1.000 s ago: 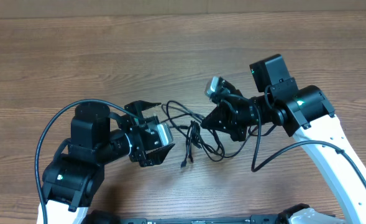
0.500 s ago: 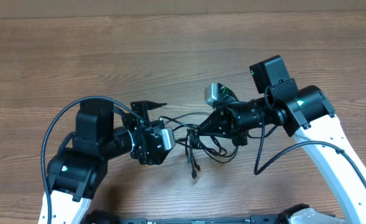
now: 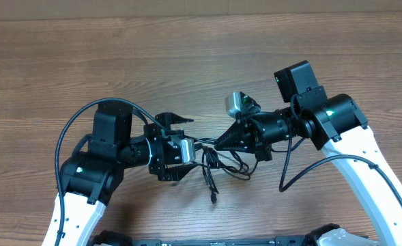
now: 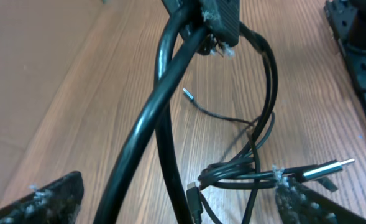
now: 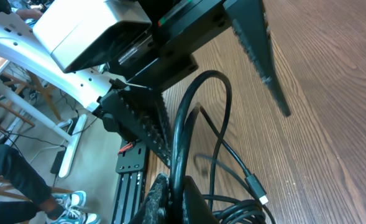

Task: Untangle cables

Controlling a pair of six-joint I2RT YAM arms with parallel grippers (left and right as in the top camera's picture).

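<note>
Closed tight at the right gripper (image 3: 220,143), with the cables (image 3: 218,160) pinched between its tips. Hanging from the right gripper as a loose black tangle: some strands raised off the wooden table (image 3: 201,55), the other loops hanging in the air just below and beside the tip. Trailing further from the right gripper, one thin strand with a small plug end (image 3: 214,198), hanging above the table.

Directly opposite the right gripper, on the far side of the tangle, the left gripper (image 3: 189,145): spread wide, holding nothing. In the left wrist view, between its two fingers (image 4: 46,199), the raised strands and a bundle of loops. Just beside the other finger, a silvery plug (image 4: 332,167); whether touching that finger or not, impossible to tell.

In the right wrist view, one strand rising in a tall arch out of the closed fingertips (image 5: 158,199) of the right gripper, and near them a second plug (image 5: 258,194) hanging above the wood.
</note>
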